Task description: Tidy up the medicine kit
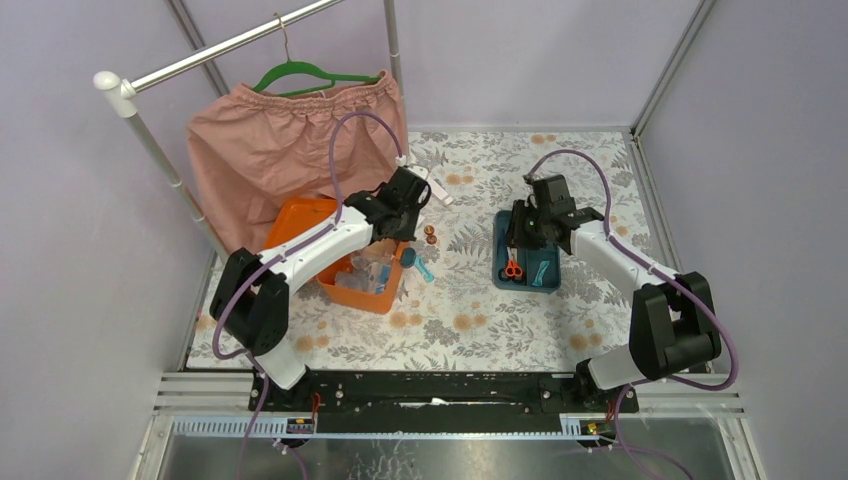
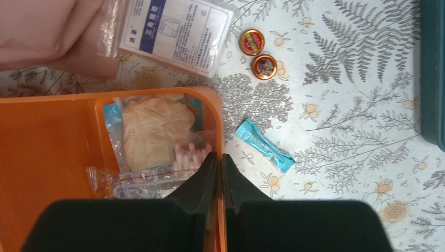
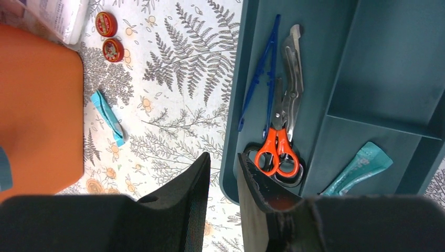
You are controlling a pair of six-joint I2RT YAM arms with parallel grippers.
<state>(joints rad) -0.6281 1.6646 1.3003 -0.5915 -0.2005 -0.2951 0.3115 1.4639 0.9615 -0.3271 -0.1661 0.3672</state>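
The orange box (image 1: 300, 225) of the medicine kit stands open at the left, with plastic bags (image 2: 152, 131) of supplies inside. My left gripper (image 2: 219, 157) is shut on the box's right wall (image 2: 218, 121); it also shows in the top view (image 1: 400, 235). The dark teal insert tray (image 3: 388, 63) lies apart at the right (image 1: 545, 280). It holds orange-handled scissors (image 3: 286, 105), blue tweezers (image 3: 262, 68) and a teal sachet (image 3: 357, 168). My right gripper (image 3: 223, 157) is narrowly open and empty over the tray's near left corner.
Between box and tray lie a teal sachet (image 2: 265, 145), two small red tins (image 2: 252, 42) (image 2: 264, 66) and a white gauze packet (image 2: 173, 31). A pink garment (image 1: 290, 150) hangs on a rack just behind the box.
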